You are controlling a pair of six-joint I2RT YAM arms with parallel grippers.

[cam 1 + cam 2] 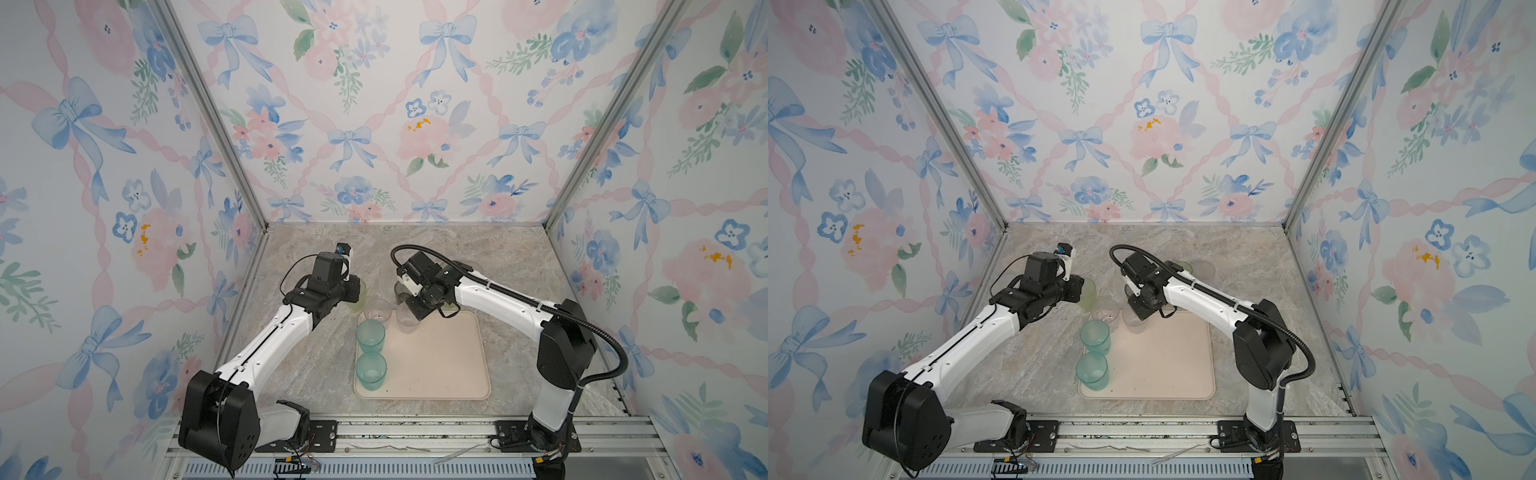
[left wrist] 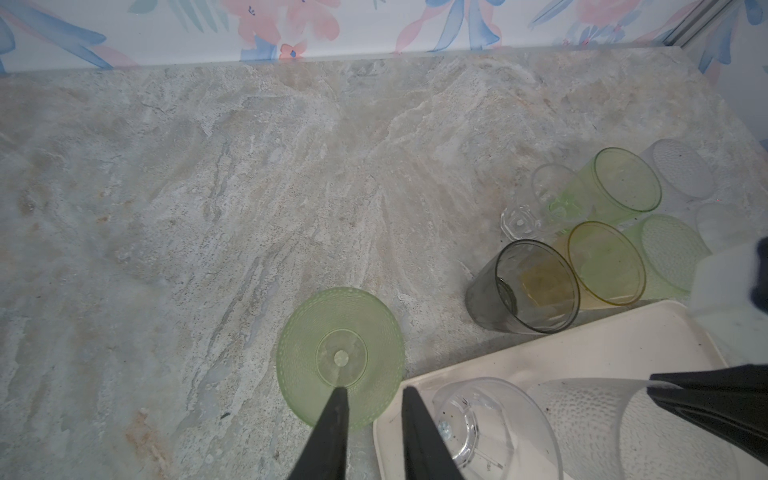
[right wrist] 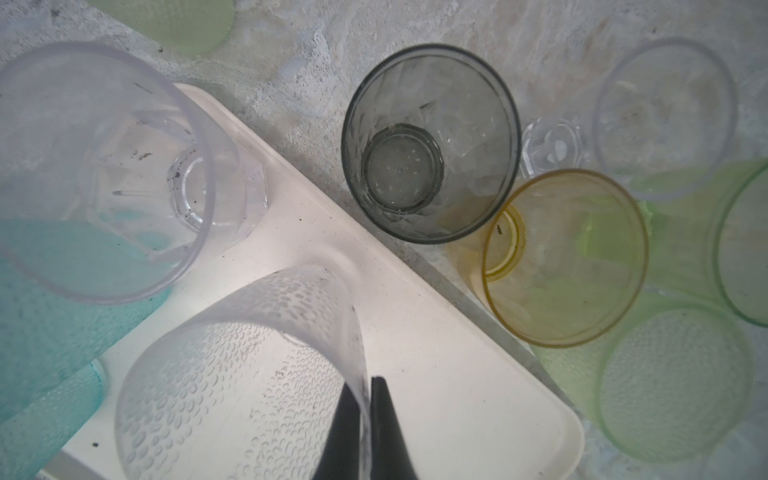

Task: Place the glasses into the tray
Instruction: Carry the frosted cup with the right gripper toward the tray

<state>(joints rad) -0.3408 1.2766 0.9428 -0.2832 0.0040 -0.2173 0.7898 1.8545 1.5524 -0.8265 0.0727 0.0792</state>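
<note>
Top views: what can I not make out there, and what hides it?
- Left pincer: in both top views hidden below its own black wrist.
- Right pincer: likewise, below its wrist.
- Smoky grey plastic tumbler, amber plastic tumbler: mostly covered by the right arm's black wrist.

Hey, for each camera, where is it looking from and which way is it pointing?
Top views: high at the front, looking down toward the back wall; left arm, right arm, tray and two teal glasses show.
Left wrist: on the left arm, looking down past the open left tool at an upright green glass on the table.
Right wrist: on the right arm, looking down at the tray corner; the right tool pinches a dimpled glass's wall.
Shared: both wrist views show the grey glass beside the tray.
</note>
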